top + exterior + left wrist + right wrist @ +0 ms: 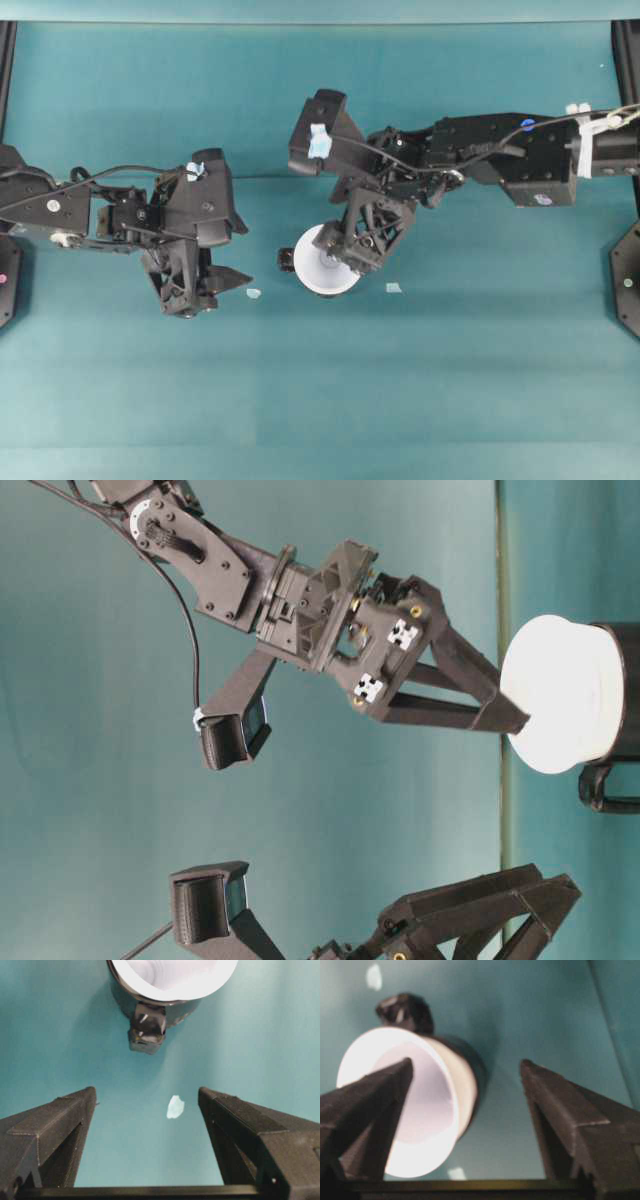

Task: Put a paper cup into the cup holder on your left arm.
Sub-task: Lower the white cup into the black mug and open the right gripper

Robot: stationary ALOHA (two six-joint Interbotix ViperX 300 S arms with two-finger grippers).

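Two black arms reach in over a teal table [120,380] in the overhead view, one from each side edge. The paper cup [322,262] sits at the middle of that view, seated mouth-up in the cup holder [300,272], whose black wall shows only as a thin dark crescent under the white rim. A small black knob [286,261] sticks out of the holder toward the left of the frame.

The right gripper [345,262] hangs over the cup from the upper right, its jaws spread wide. In the right wrist view one finger [367,1110] crosses the cup's mouth on the left of the frame and the other stands well clear over bare table on the right. Whether that left finger touches the rim cannot be told. The table-level view shows the fingertips [505,718] at the cup's white wall.

The left gripper [240,281] lies at middle left of the overhead view, jaws wide apart and holding nothing, pointing toward the cup with a strip of bare table between them. A tiny white paper scrap [254,293] lies just beyond its tips; a second scrap [394,288] lies just right of the cup.

Below both grippers the lower half of the overhead frame is open teal surface. Dark frame posts [8,60] stand at the left and right edges.
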